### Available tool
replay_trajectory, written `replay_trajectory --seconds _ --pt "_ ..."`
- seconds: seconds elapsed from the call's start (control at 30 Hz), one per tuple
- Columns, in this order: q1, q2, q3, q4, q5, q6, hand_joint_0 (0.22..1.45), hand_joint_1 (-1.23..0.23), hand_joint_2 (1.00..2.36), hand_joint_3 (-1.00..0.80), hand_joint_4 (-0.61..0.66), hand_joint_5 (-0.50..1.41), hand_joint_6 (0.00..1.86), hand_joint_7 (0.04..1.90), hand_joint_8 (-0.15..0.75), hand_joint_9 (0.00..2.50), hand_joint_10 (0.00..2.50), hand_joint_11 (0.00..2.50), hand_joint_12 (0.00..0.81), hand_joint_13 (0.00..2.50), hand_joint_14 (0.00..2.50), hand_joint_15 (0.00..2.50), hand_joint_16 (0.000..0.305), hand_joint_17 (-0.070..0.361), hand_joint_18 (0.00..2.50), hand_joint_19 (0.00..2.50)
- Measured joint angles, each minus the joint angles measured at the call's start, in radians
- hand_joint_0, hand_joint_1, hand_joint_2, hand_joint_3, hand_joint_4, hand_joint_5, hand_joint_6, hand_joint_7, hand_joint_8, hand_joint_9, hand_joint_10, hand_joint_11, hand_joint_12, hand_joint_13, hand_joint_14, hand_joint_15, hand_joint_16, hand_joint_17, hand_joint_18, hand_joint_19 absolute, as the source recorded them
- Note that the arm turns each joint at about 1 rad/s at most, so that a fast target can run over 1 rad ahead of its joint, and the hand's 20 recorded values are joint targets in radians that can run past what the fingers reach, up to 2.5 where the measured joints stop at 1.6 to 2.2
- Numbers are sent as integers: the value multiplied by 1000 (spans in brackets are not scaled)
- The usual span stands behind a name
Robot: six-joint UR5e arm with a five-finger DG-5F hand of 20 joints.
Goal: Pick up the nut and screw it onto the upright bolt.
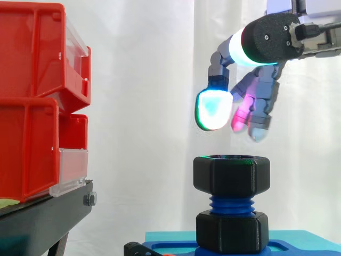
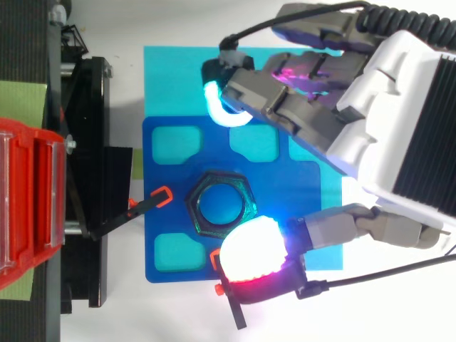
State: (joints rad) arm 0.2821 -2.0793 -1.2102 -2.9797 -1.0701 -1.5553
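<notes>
Black hexagonal nut [image 1: 231, 175] sits level on top of the upright blue threaded bolt [image 1: 231, 205], with a few turns of blue thread showing beneath it. Lower on the same bolt, a second black hexagonal nut [image 1: 231, 230] rests at the dark blue base plate [image 2: 167, 214], which lies on a cyan sheet [image 2: 171, 78]. My hand [image 2: 399, 85] hangs above the bolt, released and holding nothing. Its fingers are loosely bent and point downward, and the glowing fingertips [image 1: 213, 109] are clear of the top nut with open space between. From above, a red-glowing pad [image 2: 249, 249] lies just beside the bolt's top, and a cyan-glowing pad [image 2: 217, 107] stands further off on the opposite side. Red plastic bins [image 1: 37, 101] on a black stand [image 1: 42, 218] are well apart from the bolt.
</notes>
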Motion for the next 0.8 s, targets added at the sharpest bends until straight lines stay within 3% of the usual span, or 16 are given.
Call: replay_trajectory --seconds 0.1,0.4,0.8 --pt "4 -3 0 28 -13 -6 456 -123 1000 -500 216 -144 501 650 274 850 0 0 313 582 0 0 40 91 300 0" --pt "25 -20 -1 89 -31 -42 450 -117 1000 -500 190 -174 501 570 240 565 0 0 333 330 0 0 40 90 0 0" --pt "50 -26 -8 93 -47 -47 442 -15 1000 -500 142 -205 501 571 203 188 0 0 360 0 0 0 46 103 0 0"
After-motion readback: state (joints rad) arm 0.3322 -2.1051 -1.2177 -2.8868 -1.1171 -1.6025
